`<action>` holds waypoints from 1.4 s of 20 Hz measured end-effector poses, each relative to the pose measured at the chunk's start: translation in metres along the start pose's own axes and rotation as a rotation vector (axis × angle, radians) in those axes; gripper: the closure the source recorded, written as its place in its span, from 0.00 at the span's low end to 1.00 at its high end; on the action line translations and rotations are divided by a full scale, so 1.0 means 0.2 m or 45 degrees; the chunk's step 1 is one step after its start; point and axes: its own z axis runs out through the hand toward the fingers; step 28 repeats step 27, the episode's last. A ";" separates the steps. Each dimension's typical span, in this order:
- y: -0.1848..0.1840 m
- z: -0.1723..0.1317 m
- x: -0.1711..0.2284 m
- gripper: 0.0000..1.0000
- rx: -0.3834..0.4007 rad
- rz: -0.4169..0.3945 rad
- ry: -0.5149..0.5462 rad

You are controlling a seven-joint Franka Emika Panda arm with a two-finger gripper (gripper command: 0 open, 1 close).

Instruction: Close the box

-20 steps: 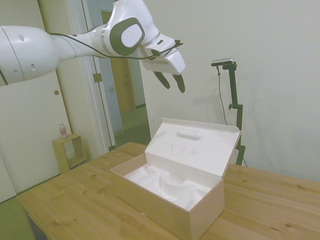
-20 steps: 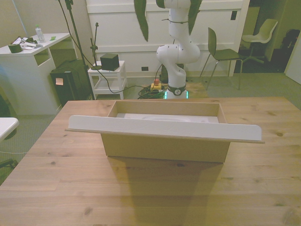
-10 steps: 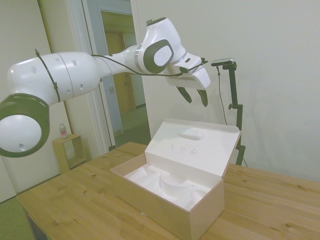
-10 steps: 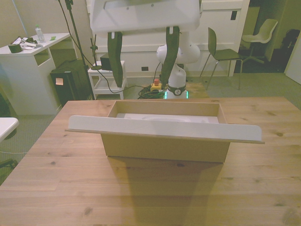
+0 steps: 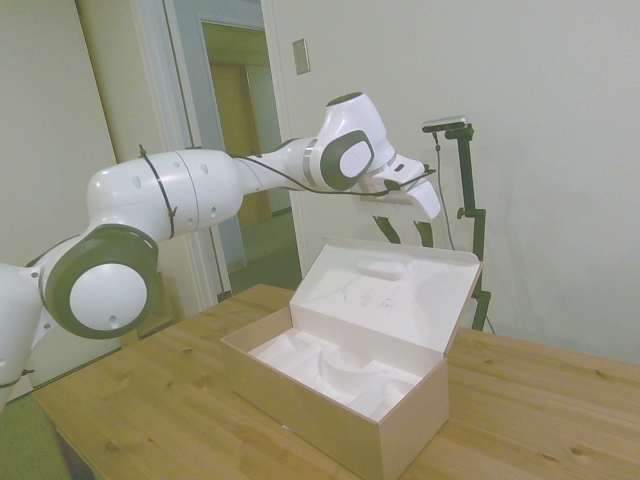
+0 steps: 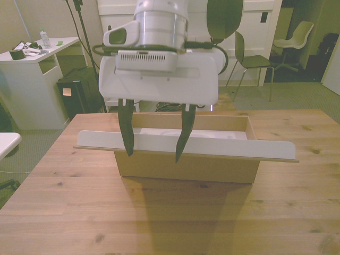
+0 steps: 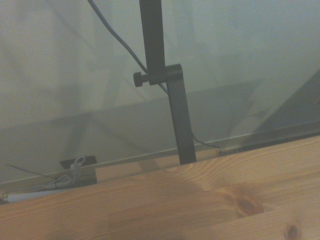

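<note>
Fingers spread, our gripper (image 6: 154, 154) hangs behind the raised lid (image 5: 390, 290), placed, we judge, to push it shut; the box (image 5: 330, 400) sits open mid-table (image 6: 170, 223).

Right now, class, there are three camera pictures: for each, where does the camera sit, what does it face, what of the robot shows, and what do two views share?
Side view: off one side of the table, facing the open box; the white arm and the gripper behind the raised lid show.
Front view: across the table, facing the box's lid; the gripper, fingers apart, hangs in front.
Wrist view: on the wrist, facing the table edge and wall; no robot part shows.
Side and front views share the box, gripper and table.
</note>
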 end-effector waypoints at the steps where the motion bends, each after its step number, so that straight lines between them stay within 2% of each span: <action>1: 0.00 0.02 0.00 0.00 -0.004 -0.010 0.002; 4: 0.00 0.04 -0.01 0.00 -0.012 -0.023 -0.005; 6: 0.00 -0.01 -0.01 0.00 -0.018 -0.022 -0.014; 14: 0.13 -0.46 -0.11 0.00 -0.066 -0.046 -0.120; 17: 0.22 -0.50 -0.28 0.00 -0.138 -0.047 -0.297; 19: 0.24 -0.50 -0.40 0.00 -0.156 -0.051 -0.361; 23: 0.20 -0.54 -0.73 0.00 -0.159 -0.033 -0.416; 27: 0.14 -0.60 -1.16 0.00 -0.133 -0.007 -0.426; 28: 0.14 -0.60 -1.16 0.00 -0.133 -0.007 -0.426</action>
